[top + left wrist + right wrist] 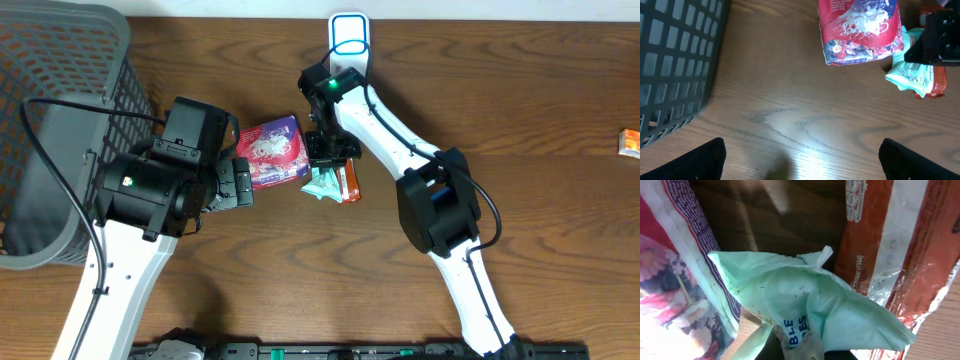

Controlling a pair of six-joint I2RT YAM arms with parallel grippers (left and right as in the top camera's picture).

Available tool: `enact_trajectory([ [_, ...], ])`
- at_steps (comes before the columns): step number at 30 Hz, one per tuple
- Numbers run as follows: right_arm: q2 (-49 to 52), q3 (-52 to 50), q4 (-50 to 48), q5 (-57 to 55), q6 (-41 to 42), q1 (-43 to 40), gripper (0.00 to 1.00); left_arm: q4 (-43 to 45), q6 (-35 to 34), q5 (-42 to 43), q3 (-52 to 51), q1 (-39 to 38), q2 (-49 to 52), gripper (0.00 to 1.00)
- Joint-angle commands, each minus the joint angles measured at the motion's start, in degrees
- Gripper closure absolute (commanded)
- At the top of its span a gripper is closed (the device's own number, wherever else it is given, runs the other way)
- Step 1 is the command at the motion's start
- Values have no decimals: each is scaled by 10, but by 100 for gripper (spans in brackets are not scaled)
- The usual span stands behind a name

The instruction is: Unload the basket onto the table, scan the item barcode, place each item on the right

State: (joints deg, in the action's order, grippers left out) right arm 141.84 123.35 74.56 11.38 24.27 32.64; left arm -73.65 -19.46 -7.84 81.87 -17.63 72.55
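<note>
Pinching a crumpled mint-green packet [805, 300] right up against the wrist lens, with the jaws of the right gripper [327, 170] clamping together on its lower edge. Holding it near the middle of the wooden table [520, 100], one pale corner overlapping an orange-red packet [348, 183] and the other side sitting just beside a red-and-pink snack bag [270, 150]. Not showing clearly whether lifted off the wood or touching it. Reaching down over the wrappers from the near edge, with a white scanner [350, 35], blue-rimmed at its head, lying beside the right arm and apart from the packet. Hovering the left gripper [801, 147] low over bare wood just short of the snack bag, jaws standing wide apart and gripping nothing. Crowding the table's left end with a dark mesh basket [60, 100], close beside the left arm. Showing a small orange box [630, 143] alone at the far right edge, well apart from everything else.
</note>
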Motion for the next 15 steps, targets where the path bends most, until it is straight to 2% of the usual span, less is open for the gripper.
enact_trajectory([
  [1, -2, 7, 21, -7, -27, -21, 99, -3, 1, -2, -3, 3, 1, 2],
  [8, -87, 12, 71, -10, -110, -83, 99, -3, 1, -2, -3, 3, 1, 2],
  [15, -130, 12, 111, -118, -115, -154, 99, -3, 1, -2, -3, 3, 1, 2],
])
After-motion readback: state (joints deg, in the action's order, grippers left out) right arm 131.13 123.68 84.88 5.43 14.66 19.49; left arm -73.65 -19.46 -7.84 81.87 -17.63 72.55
